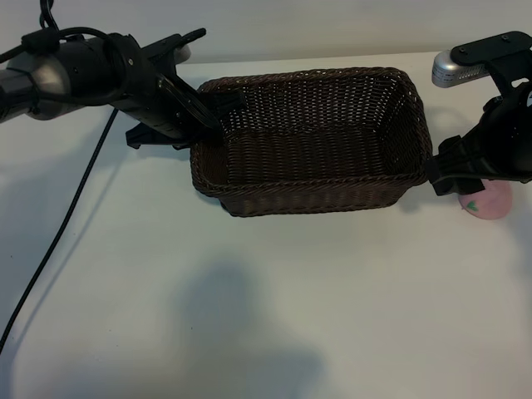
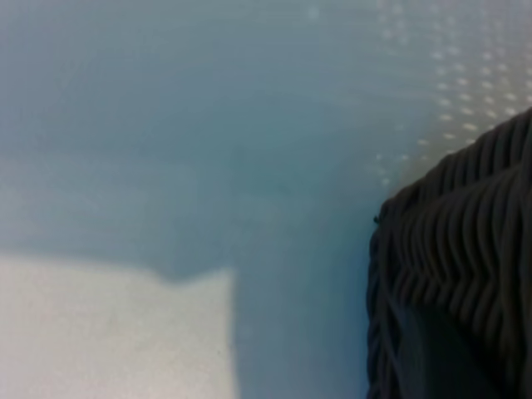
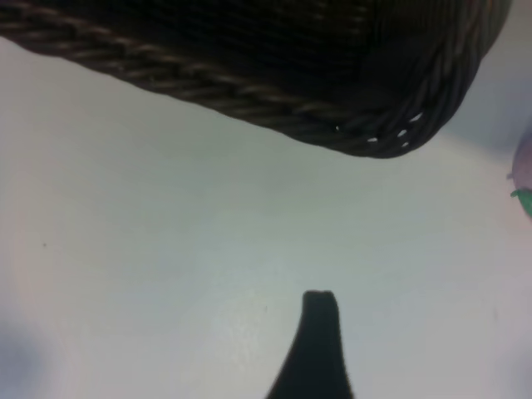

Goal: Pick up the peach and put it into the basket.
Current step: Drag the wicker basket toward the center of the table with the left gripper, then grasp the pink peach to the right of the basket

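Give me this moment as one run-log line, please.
peach: on table, outside basket | right claw: closed beside peach | left claw: at basket's rim

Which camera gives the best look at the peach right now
The exterior view: the peach lies on the table right of the basket, partly behind the right arm. The right wrist view catches only a sliver at its edge; the left wrist view shows none.

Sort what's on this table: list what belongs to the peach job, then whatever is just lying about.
Job:
- peach, on the table outside the basket
- basket, nothing in it
- right pincer, closed beside the peach
- left pincer, at the basket's left rim

Lying about:
- black cable
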{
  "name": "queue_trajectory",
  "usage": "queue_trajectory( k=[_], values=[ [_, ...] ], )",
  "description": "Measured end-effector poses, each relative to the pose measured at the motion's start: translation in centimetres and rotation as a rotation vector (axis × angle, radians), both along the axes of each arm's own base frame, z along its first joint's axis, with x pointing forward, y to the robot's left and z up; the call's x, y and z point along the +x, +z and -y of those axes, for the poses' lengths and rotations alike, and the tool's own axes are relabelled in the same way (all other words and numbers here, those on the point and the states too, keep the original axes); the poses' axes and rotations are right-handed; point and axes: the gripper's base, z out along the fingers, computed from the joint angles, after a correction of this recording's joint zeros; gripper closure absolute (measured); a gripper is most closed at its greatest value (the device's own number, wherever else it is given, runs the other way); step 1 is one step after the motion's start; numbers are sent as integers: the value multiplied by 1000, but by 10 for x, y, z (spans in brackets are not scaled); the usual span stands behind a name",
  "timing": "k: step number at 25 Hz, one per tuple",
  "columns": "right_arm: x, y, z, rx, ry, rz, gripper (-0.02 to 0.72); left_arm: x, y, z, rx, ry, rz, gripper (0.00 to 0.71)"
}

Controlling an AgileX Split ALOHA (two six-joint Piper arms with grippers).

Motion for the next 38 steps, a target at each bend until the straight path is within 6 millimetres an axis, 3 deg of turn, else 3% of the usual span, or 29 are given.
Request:
queue_trajectory(
  k=[6, 9, 11, 14, 16, 18, 27, 38],
  values=[
    [0, 0, 0, -2, 1, 0, 108, 0, 0, 0, -1, 1, -5, 551],
    [0, 0, 0, -2, 1, 0, 108, -1, 0, 0, -2, 0, -14, 498],
    [0, 0, 0, -2, 1, 0, 108, -2, 1, 0, -4, -3, -23, 397],
    [0, 0, 0, -3, 1, -1, 108, -3, 5, 0, -6, -7, -28, 171],
    [0, 0, 0, -3, 2, -3, 108, -4, 11, 0, -8, -10, -18, 61],
    [0, 0, 0, -4, 2, -3, 108, -5, 20, -1, -2, -20, 0, 15],
    [0, 0, 0, -4, 2, -4, 108, -26, 88, -15, 91, -105, 113, 29],
    [0, 0, 0, -4, 2, -4, 108, -77, 179, -52, 350, -197, 269, 79]
  ],
)
